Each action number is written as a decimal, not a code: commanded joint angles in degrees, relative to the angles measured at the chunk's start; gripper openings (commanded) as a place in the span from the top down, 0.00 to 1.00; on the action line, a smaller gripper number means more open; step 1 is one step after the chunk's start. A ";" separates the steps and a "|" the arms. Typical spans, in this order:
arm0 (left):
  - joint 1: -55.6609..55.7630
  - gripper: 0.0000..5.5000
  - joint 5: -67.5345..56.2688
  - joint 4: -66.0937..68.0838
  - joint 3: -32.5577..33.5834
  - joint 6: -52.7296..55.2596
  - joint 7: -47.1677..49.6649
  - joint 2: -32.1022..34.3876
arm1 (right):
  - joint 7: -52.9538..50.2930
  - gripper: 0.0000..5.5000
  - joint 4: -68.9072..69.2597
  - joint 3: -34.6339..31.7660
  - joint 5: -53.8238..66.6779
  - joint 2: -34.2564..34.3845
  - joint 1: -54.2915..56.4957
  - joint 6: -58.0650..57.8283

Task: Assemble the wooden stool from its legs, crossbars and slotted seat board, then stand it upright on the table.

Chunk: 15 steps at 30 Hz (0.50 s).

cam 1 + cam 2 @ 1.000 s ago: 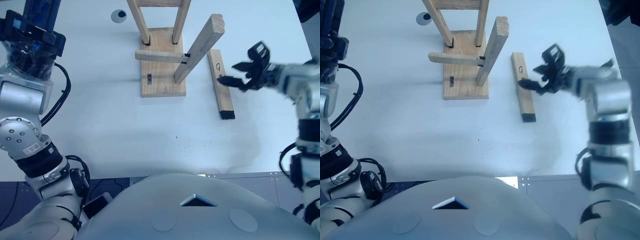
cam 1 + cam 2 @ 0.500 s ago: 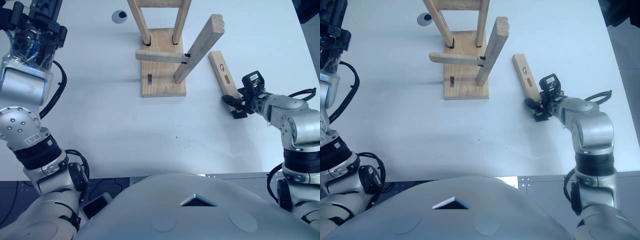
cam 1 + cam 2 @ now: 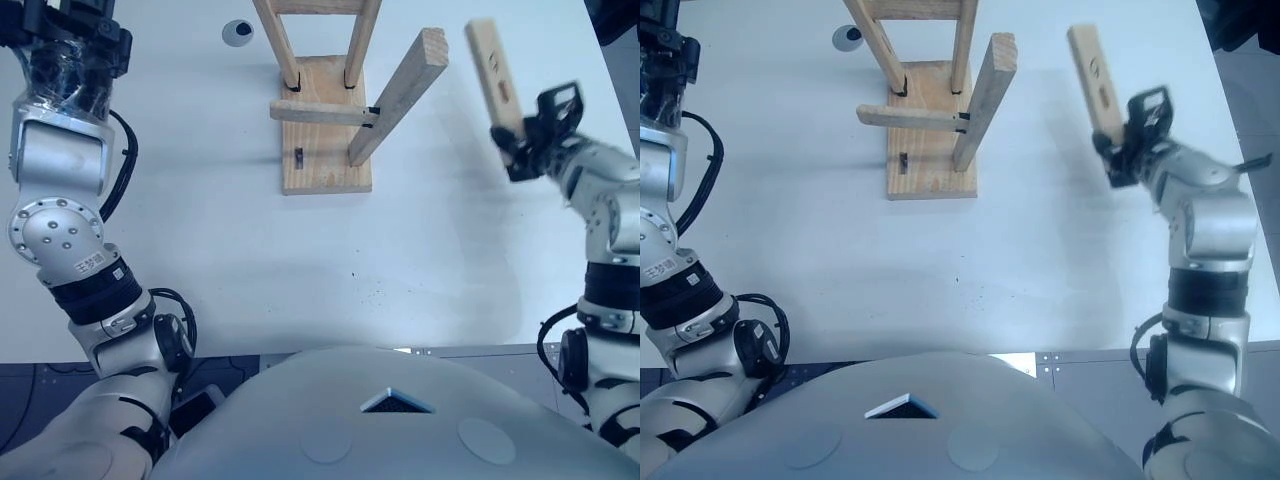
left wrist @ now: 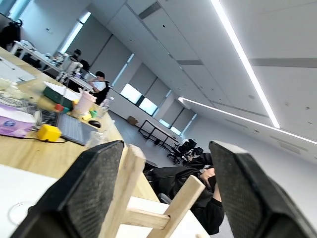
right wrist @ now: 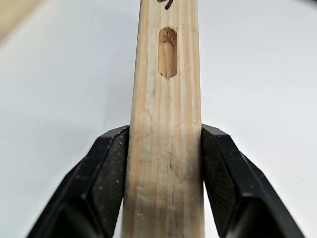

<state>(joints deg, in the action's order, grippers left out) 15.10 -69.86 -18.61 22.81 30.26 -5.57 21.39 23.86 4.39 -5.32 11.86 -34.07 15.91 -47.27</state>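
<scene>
Upper right of the frame: the right jaws pinch the lower end of a slotted leg [image 3: 493, 75], holding it clear of the table [image 3: 200, 250], probably ready to seat it in the seat board [image 3: 330, 170] at upper centre. Two legs stand there and a third leans, joined to a crossbar [image 3: 320, 112]. Upper left, the left jaws are part open, holding nothing.

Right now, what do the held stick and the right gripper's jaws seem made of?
The held stick: pale, bare-looking wood, likely pine; straight grain, raw routed slot, no gloss. Jaws of the right gripper: matte black, probably plastic, perhaps rubber-faced; finely textured surface.
</scene>
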 commanded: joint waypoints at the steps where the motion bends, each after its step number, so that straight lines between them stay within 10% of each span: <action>1: 3.69 0.43 -1.00 -1.27 -2.40 1.99 -1.93 0.46 | 2.56 0.62 -5.03 -2.13 1.61 1.13 14.96 10.07; 15: 21.36 0.18 -19.17 -0.73 -6.59 9.19 -9.52 0.60 | 26.26 0.63 3.45 -5.94 38.91 6.48 29.99 -0.02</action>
<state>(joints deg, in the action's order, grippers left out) 34.70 -86.73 -19.86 15.72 39.00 -15.18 22.05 47.84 6.27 -11.67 48.16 -25.76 44.20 -45.50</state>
